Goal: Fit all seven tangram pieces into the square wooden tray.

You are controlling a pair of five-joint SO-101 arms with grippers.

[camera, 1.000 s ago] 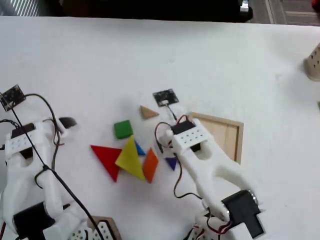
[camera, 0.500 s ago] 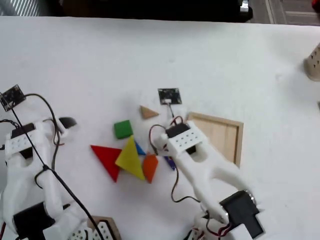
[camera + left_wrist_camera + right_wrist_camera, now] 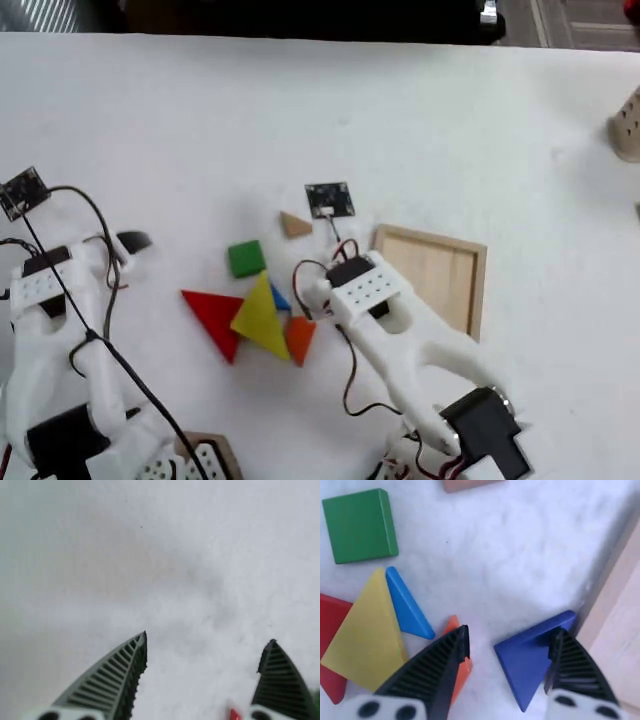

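Square wooden tray (image 3: 440, 270) sits right of centre in the high view. The right gripper (image 3: 511, 629), jaws apart, straddles the dark blue triangle (image 3: 530, 662), whose corner touches the tray's outer wall. It's the nearer arm. The left gripper (image 3: 207, 637), at the left edge, also gapes wide.

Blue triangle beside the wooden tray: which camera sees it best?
The right wrist view: the blue triangle lies flat and close up between the open fingers of the right gripper, beside the tray. In the high view the right arm covers that spot. The left wrist view faces white table elsewhere.
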